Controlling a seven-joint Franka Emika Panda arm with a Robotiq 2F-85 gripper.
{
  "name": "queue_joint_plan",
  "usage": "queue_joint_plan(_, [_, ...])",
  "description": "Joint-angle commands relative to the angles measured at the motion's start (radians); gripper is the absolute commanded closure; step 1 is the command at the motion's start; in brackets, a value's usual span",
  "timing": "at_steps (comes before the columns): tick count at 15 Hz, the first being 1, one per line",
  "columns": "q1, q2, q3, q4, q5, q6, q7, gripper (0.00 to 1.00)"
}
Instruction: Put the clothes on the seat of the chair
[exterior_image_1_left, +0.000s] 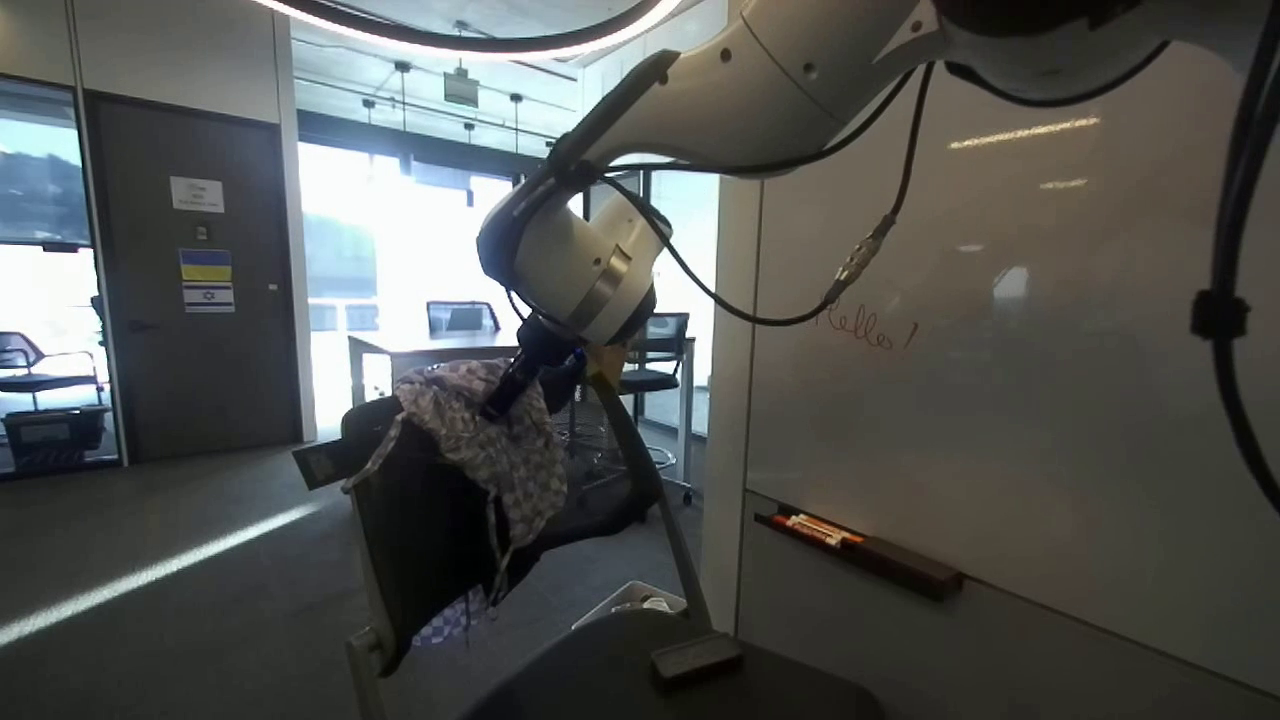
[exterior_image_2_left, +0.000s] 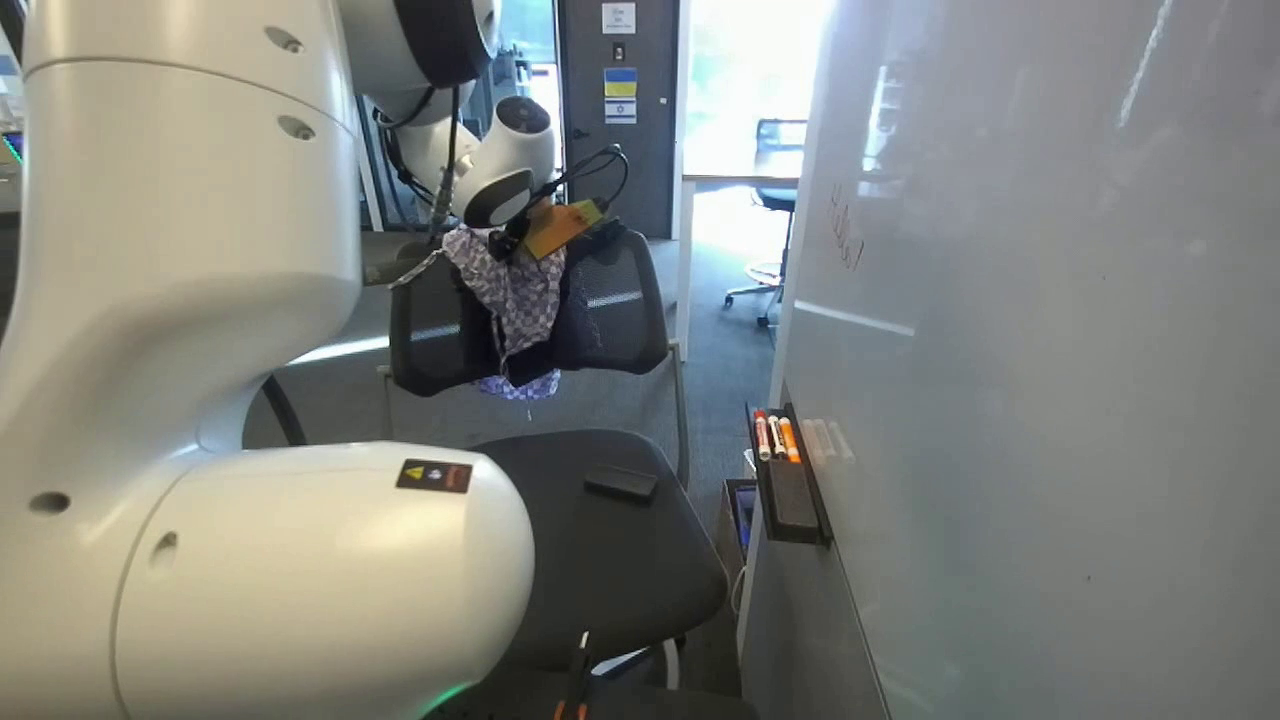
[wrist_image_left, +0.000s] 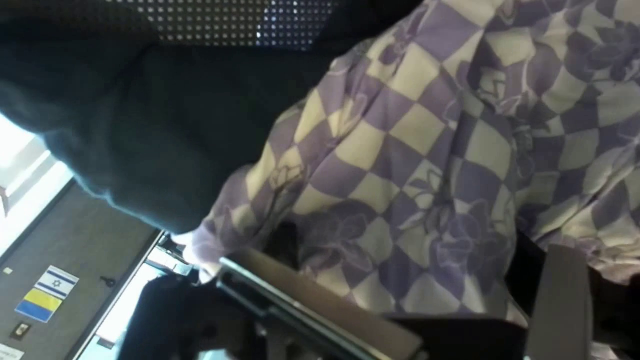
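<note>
Chair (exterior_image_2_left: 560, 450): task not done; seat (exterior_image_2_left: 620, 550) has none of the clothes (exterior_image_2_left: 520, 300) on it, they hang on the backrest (exterior_image_1_left: 430, 530).

Clothes: one purple-and-cream checked piece, draped over the backrest's top edge, hanging down the seat side. Same check shows under the backrest in both exterior views, so I'd guess some trails behind. Left, as I read it: grip, lift clear, bring forward, lower onto seat, let go.

White bin (exterior_image_1_left: 605, 607): near the seat, pale stuff inside, too small to ID.

Box (exterior_image_2_left: 729, 530): beside the seat, something blue in it; can't tell if it's that same bin.

Tray (exterior_image_2_left: 800, 535): loaded, small items last.

Jaws: well apart in the wrist view, cloth between them, no pinch visible. Looks pre-grasp.

Dark block (exterior_image_1_left: 697, 658): lying on the seat, could end up under the clothes.

Eraser (exterior_image_2_left: 792, 498), by its look: in the tray.

Markers (exterior_image_2_left: 775, 438): at least three, in the tray, next to the eraser.
</note>
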Motion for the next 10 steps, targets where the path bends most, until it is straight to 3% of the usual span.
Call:
queue_joint_plan(1, [-0.017,0.094,0.039,0.120,-0.004,0.025,-0.076,0.25])
queue_joint_plan(3, [-0.024,0.102,0.057,0.125,0.009,0.019,-0.100,0.32])
queue_joint_plan(10, [-0.047,0.078,0.078,0.095,0.014,0.053,-0.123,0.84])
